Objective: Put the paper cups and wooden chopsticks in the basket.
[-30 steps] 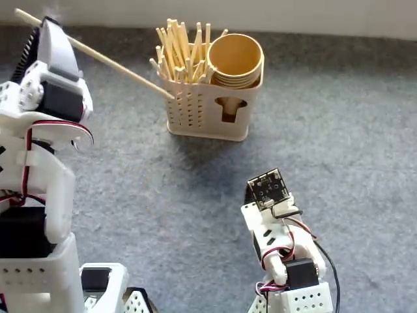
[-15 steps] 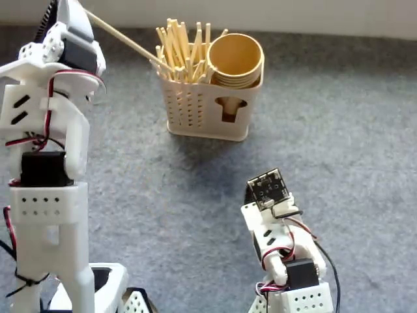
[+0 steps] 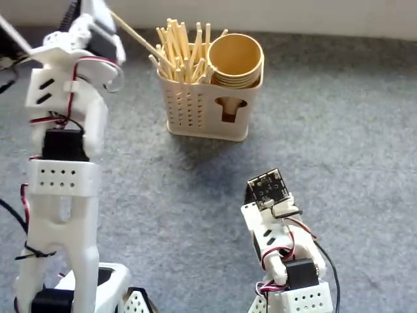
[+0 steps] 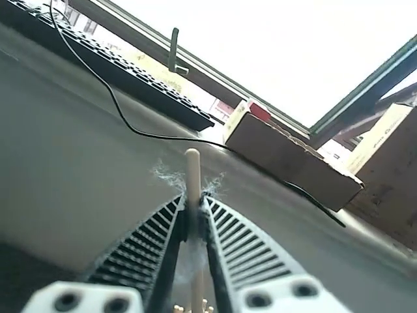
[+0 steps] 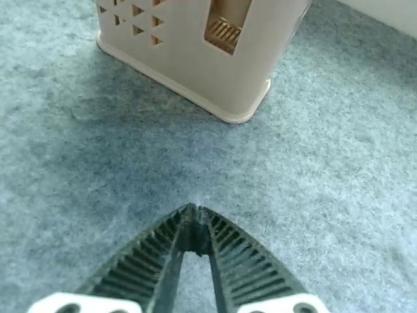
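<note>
Your left gripper (image 4: 194,201) clamps 1 chopstick (image 3: 133,34); its long axis slants down toward the basket (image 3: 208,117) just beside, near the table's (image 3: 339,137) far edge.

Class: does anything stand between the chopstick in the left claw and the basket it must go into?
Nothing visible does. The chopstick slants from the left claw down to a corner of the basket, its tip ending by the bundle already standing inside.

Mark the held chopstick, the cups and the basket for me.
chopstick (image 3: 138,36): high view, mid-shaft.
cups (image 3: 236,56): high view, inside of the top cup.
basket (image 3: 195,112): high view, perforated front wall.
</note>
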{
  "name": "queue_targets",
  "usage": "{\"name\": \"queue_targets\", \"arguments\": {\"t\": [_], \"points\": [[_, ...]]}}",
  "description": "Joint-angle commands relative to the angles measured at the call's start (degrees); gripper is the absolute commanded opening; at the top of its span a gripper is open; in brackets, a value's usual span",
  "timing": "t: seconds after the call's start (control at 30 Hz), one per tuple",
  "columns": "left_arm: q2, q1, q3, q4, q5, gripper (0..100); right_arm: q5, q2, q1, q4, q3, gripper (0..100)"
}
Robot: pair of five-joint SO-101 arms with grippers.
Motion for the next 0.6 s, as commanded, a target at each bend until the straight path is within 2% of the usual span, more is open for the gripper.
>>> {"name": "queue_targets", "arguments": {"t": [0.0, 0.2, 0.43, 0.57], "points": [[-0.13, 5.85, -0.31, -1.32, -5.98, 1, 0.53, -0.66, -0.40, -1.71, 4.26, 0.6], [-0.04, 11.38, 0.13, -1.23, -10.99, 1, 0.53, -0.66, -0.40, -1.71, 4.26, 0.6], [-0.04, 17.01, 8.84, -1.41, -20.48, 1, 0.53, -0.66, -0.40, -1.71, 4.26, 0.6], [-0.04, 18.51, 14.11, -1.49, -23.30, 1, 0.53, -0.66, -0.40, -1.71, 4.26, 0.6]]}}
